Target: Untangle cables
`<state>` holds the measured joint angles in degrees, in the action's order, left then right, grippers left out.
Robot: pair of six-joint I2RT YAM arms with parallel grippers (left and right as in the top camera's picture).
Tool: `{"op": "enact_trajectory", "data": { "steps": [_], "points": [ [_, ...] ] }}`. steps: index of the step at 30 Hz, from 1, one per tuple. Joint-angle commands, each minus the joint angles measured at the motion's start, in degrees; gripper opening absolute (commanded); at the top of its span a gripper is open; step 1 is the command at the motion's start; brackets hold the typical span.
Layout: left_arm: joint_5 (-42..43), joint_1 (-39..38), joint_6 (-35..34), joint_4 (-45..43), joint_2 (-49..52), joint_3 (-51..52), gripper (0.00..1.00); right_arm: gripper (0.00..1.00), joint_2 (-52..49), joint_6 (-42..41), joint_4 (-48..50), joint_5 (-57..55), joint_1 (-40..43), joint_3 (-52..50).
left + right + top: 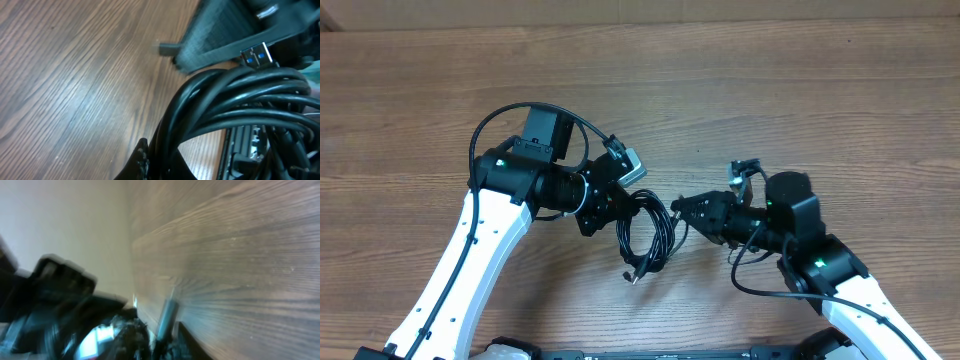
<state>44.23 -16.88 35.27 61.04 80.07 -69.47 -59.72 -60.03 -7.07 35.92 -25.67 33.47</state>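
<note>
Glossy cables [240,95], matt wood-grain table [720,80]

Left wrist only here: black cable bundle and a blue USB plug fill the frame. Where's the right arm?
Observer: Overhead, the right gripper has its tip at the right edge of the cables, facing the left gripper across the coil.
Operator: Any free end?
Observer: One plug end sticks out below the coil, on the side toward the arm bases.
Operator: Right wrist view any use?
Observer: Mostly blurred. It shows the table and dark shapes low on the left.
</note>
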Motion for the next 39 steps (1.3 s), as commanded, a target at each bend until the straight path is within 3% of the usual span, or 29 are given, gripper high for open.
{"op": "enact_trajectory", "data": {
  "steps": [1,6,7,9,14,20,27,39],
  "points": [
    [8.2,-0.1,-1.0,-0.5,0.1,-0.4,0.04,0.08,-1.4,-1.5,0.5,-4.6,-1.5,1.0],
    [5.0,-0.1,-1.0,-0.2,0.1,-0.4,0.04,0.08,-1.7,-1.0,0.7,-4.6,-2.3,1.0],
    [4.1,-0.1,-1.0,-0.2,0.1,-0.4,0.04,0.14,-1.7,-1.0,0.8,-4.7,-2.3,1.0],
    [1.7,0.0,-1.9,0.0,0.1,-0.4,0.04,0.42,-1.7,0.6,0.9,-5.5,-1.8,1.1],
    [-10.3,0.0,-6.1,0.5,0.1,-0.4,0.04,0.56,-1.6,3.3,3.1,-5.4,1.3,1.1],
    [-13.3,0.0,-8.3,0.3,0.1,-0.4,0.04,0.54,-1.6,1.4,5.0,-2.9,1.3,1.1],
    [-12.2,0.0,-9.8,-0.1,0.1,-0.4,0.04,0.37,-1.6,-1.5,4.9,-1.5,1.2,1.1],
    [-10.7,0.0,-10.1,-0.2,0.1,-0.4,0.04,0.37,-1.7,-1.5,5.8,-0.7,-1.1,1.1]
  ]
}}
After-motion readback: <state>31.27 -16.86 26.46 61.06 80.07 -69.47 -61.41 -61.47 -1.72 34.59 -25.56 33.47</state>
